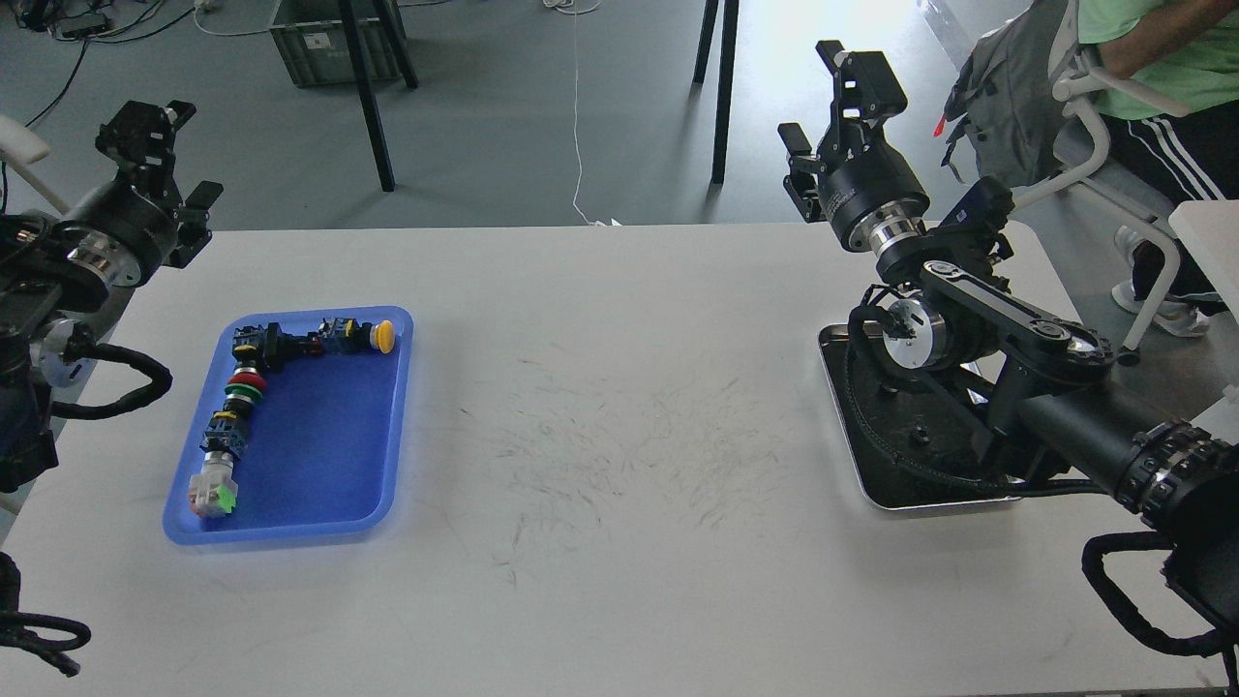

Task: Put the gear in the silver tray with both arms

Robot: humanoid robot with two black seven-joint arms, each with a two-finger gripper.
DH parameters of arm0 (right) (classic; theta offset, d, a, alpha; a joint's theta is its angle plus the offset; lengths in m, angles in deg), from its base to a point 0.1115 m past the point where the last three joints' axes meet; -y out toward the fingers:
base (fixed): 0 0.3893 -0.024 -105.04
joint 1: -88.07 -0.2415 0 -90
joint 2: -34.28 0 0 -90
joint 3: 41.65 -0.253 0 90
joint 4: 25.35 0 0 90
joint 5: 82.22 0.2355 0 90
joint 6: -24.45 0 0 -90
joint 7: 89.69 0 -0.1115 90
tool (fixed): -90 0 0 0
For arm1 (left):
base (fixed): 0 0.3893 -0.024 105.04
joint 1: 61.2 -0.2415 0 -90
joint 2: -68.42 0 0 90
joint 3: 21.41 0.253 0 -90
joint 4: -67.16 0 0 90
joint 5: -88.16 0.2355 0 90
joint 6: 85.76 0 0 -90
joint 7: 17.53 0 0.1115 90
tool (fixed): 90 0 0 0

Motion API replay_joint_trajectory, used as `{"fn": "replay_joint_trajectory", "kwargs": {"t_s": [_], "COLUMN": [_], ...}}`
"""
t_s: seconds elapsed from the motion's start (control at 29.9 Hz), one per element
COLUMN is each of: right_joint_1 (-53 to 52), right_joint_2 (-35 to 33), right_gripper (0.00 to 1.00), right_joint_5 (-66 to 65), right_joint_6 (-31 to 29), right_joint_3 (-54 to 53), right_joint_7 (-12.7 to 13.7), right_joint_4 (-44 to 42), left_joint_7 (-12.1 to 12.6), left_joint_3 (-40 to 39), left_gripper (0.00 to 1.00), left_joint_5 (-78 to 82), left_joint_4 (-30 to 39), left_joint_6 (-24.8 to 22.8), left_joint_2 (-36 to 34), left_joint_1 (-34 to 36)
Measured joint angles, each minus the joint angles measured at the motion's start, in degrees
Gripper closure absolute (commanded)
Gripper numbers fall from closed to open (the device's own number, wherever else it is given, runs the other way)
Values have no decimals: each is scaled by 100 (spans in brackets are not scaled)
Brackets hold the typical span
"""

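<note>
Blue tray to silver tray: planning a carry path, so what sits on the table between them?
Nothing: in the head view, only bare scuffed table lies between blue tray and silver tray.
</note>
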Motion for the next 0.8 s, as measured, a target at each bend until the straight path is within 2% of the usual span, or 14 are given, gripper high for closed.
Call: {"fn": "replay_joint_trajectory", "kwargs": {"t_s": [0.17,0.37,0.8], "right_joint_1": [5,65,15], "right_joint_2": [-3,-194,-264], "right_gripper": [1,1,1], "right_joint_5": [551,1310,1243], "right_joint_6": [160,-3,64], "right_joint_3": [-28,127,52], "right_joint_7": [0,0,0], "right_joint_4": [-74,-87,131], "left_joint_7": [0,0,0], "left_joint_3": [-38,-63,-64], "left_gripper": [1,1,1], "left_joint_5": [-18,-43,-45], "left_joint_4": [-2,-7,-17], "left_joint_6": [0,0,1], "left_joint_2": [3,53,153], "left_joint_1": [29,122,258]}}
